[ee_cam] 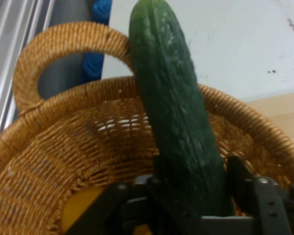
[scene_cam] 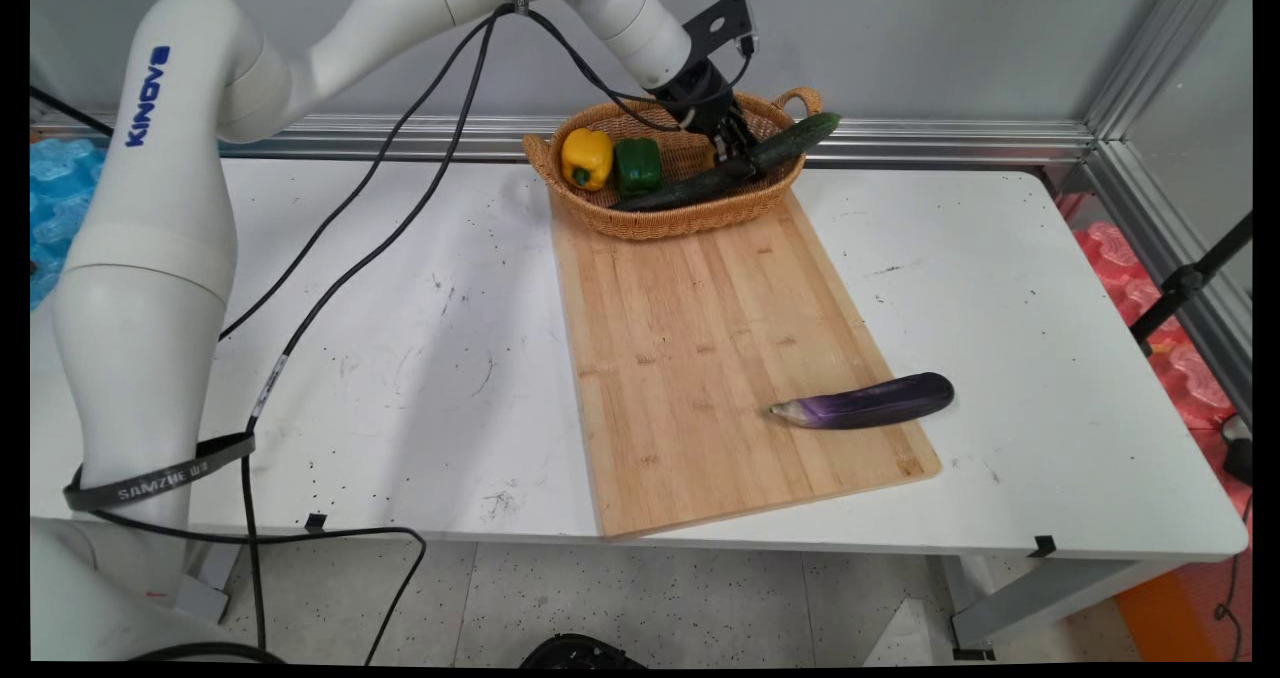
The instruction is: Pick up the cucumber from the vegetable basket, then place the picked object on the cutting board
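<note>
Hand view: gripper (ee_cam: 196, 188) closed on cucumber (ee_cam: 174, 107), fingers either side across its long axis, far end over basket (ee_cam: 63, 147) rim beside handle; basket standing at cutting board (scene_cam: 720, 338) far end.

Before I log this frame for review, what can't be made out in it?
- Main view: the pincer fingertips, hidden behind the long dark green cucumber.
- Hand view: the cucumber's near end, behind the pincer's linkage.
- Main view: the woven wicker basket floor, hidden by the yellow bell pepper, green bell pepper and cucumber.
</note>
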Robot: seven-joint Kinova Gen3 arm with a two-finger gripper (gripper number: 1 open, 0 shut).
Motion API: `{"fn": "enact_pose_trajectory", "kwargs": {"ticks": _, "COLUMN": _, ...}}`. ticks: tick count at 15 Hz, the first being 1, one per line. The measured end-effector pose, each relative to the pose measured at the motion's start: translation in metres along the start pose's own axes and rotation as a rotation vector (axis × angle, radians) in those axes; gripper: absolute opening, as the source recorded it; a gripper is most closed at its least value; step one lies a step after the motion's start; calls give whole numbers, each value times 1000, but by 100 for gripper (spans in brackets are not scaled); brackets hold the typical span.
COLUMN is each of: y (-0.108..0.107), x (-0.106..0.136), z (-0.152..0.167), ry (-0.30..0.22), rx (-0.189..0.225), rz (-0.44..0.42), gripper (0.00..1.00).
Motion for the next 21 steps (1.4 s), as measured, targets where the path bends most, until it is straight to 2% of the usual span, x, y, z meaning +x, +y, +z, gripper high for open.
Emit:
{"fn": "enact_pose_trajectory", "kwargs": {"ticks": 6, "y": 5, "x": -5, "z": 5, "ry": -9, "rx": -18, "rz": -5, "gripper": 0}}
{"fn": "enact_pose_trajectory", "kwargs": {"ticks": 11, "y": 5, "x": -1, "z": -2, "ry": -8, "rx": -2, "rz": -8, "gripper": 0}}
{"fn": "enact_pose_trajectory", "kwargs": {"ticks": 16, "y": 7, "x": 25, "z": -30, "ry": 19, "rx": 27, "rz": -9, "gripper": 0}}
{"fn": "enact_pose_trajectory", "kwargs": {"ticks": 21, "y": 19, "x": 54, "z": -62, "ry": 36, "rx": 41, "rz": -18, "gripper": 0}}
